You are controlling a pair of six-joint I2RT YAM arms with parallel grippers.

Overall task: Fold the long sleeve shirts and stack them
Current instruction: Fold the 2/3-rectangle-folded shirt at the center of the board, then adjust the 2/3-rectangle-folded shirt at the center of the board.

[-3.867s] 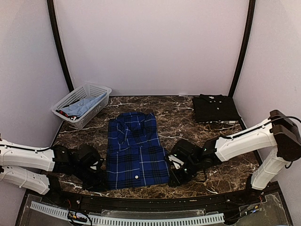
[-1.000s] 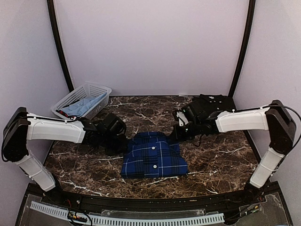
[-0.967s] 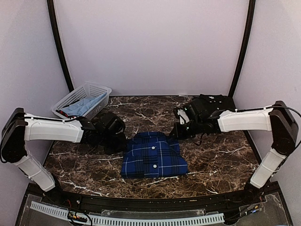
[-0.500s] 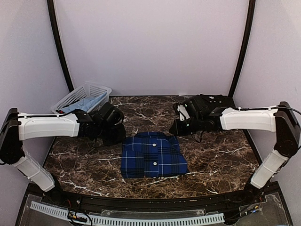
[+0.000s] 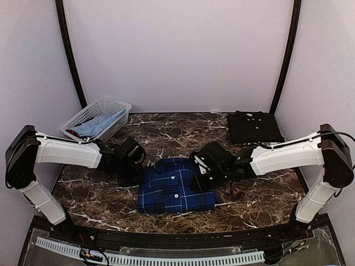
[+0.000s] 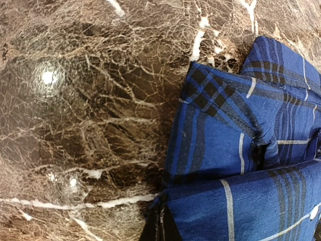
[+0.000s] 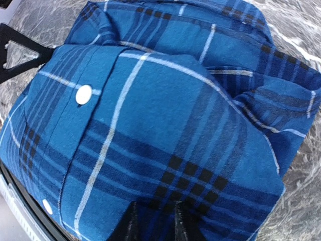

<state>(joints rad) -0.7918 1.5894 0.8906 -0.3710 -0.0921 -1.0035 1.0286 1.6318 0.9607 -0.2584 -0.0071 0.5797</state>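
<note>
Two claws, both at the plaid shirt [image 5: 169,191].

Left claw [image 6: 157,227]: tips pressed together, sitting right at the shirt's left edge, where a folded layer meets the marble. I cannot tell whether any cloth is nipped between them.

Right claw [image 7: 154,223]: fingers a little apart, tips down on the top layer of the bundle, with blue fabric showing in the gap. From overhead it sits on the shirt's right side, toward the far edge.

The plaid shirt lies folded into a rough rectangle, near-centre on the table [image 5: 166,130], between the two claws. White buttons face up, and the folded layers bulge along the far edge.

The black shirt [image 5: 254,127] lies folded flat at the far right corner, well apart from both claws.

The basket [image 5: 113,104] stands at the far left with pale blue cloth [image 5: 94,125] inside.
</note>
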